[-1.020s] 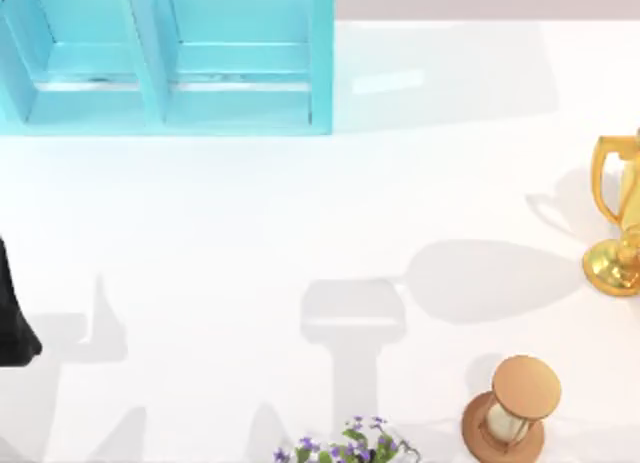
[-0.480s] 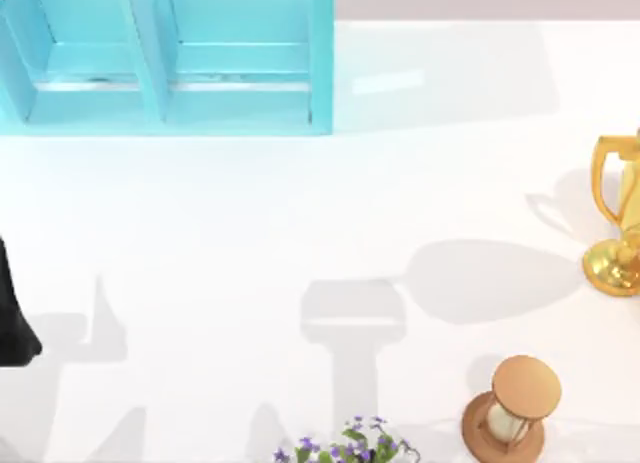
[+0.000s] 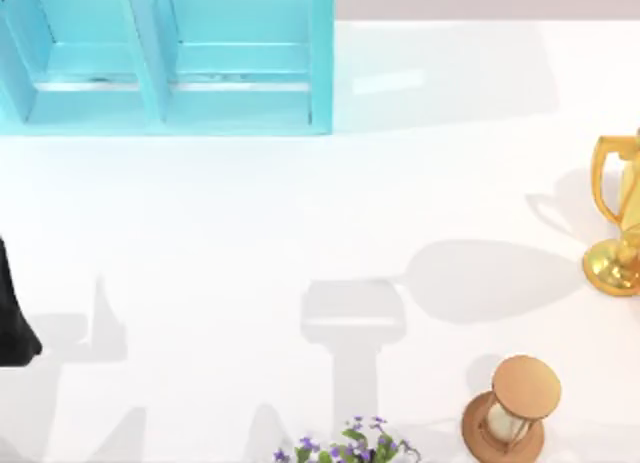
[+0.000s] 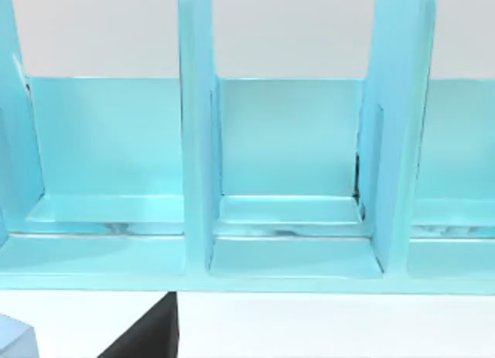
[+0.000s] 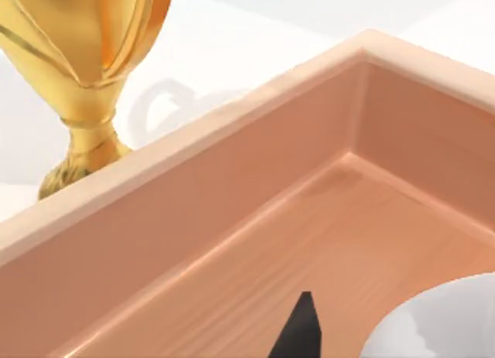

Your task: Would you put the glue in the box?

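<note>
Box [image 3: 320,53] fills the upper left of the top view, cut off by the top and left edges, with one divider splitting two open compartments. The left wrist view faces it head-on and adds more: two upright dividers and three compartments in a row, its front wall resting on the white tabletop [image 3: 250,213]. A dark wedge low in that view is probably part of the left claw [image 4: 147,339]; I cannot tell whether it is spread or pressed together. The left arm [image 3: 15,313] sits at the left edge of the top view, well apart from the box.

The right wrist view looks into a wooden tray [image 5: 232,219] with a gold trophy [image 5: 85,56] just behind its rim. The dark tip there belongs to the right claw [image 5: 300,327], state likewise unclear.

From above, the trophy [image 3: 618,223] stands at the right edge, an hourglass [image 3: 512,408] lower right, and flowers [image 3: 350,443] at the bottom edge. The tabletop between them and the box lies wide open.
</note>
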You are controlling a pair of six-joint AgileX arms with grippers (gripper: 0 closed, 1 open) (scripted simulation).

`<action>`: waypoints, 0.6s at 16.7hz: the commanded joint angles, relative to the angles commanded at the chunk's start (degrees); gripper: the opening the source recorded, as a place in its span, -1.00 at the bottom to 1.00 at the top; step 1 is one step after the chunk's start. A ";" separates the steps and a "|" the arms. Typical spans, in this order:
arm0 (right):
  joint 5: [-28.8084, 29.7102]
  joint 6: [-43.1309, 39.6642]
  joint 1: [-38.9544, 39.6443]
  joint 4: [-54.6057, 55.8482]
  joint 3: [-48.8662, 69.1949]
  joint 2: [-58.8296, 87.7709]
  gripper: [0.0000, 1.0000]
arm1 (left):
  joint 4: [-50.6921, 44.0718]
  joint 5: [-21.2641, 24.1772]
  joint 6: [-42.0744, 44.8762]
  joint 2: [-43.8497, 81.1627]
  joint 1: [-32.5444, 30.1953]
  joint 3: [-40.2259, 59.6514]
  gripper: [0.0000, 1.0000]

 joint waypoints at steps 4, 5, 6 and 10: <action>0.00 0.00 0.00 0.00 0.00 0.00 -0.40 | 0.00 0.00 0.00 0.00 0.00 0.00 1.00; 0.00 0.00 0.00 0.00 0.00 0.00 -0.25 | 0.00 0.00 0.00 0.00 0.00 0.00 1.00; 0.00 0.00 0.00 0.00 0.00 0.00 -0.10 | 0.00 0.00 0.00 0.00 0.00 0.00 1.00; 0.00 0.00 0.00 0.00 0.00 0.00 0.51 | 0.00 0.00 0.00 0.00 0.00 0.00 1.00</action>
